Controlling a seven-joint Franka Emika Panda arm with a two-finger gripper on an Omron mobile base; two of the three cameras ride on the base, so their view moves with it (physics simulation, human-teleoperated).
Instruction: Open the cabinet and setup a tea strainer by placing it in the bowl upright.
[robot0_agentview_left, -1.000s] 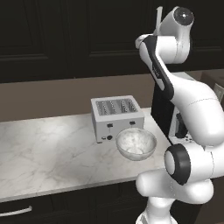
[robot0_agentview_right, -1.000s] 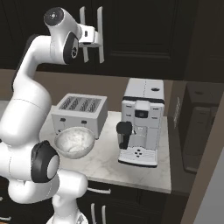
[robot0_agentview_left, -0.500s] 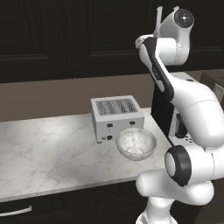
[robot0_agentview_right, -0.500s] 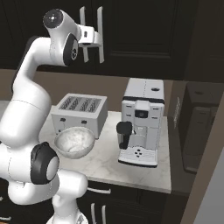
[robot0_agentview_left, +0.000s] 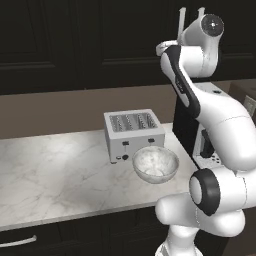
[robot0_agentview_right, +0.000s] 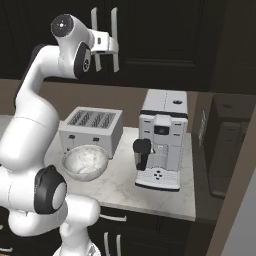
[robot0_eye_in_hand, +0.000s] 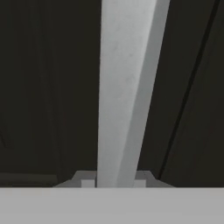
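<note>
Hand view: cabinet's (robot0_eye_in_hand: 52, 87) silver bar handle (robot0_eye_in_hand: 127, 87)

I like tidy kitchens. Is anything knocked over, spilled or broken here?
Nothing stands out. The toaster, bowl and coffee machine stand upright on the counter with no spills. The cabinet doors look shut, with the gripper at a handle.

white arm reared high above its base, elbow bent, wrist level, gripper (robot0_agentview_right: 105, 42) pointing forward at upper height, finger tips (robot0_eye_in_hand: 141, 178) apart, one on each side of the cabinet handle
</note>
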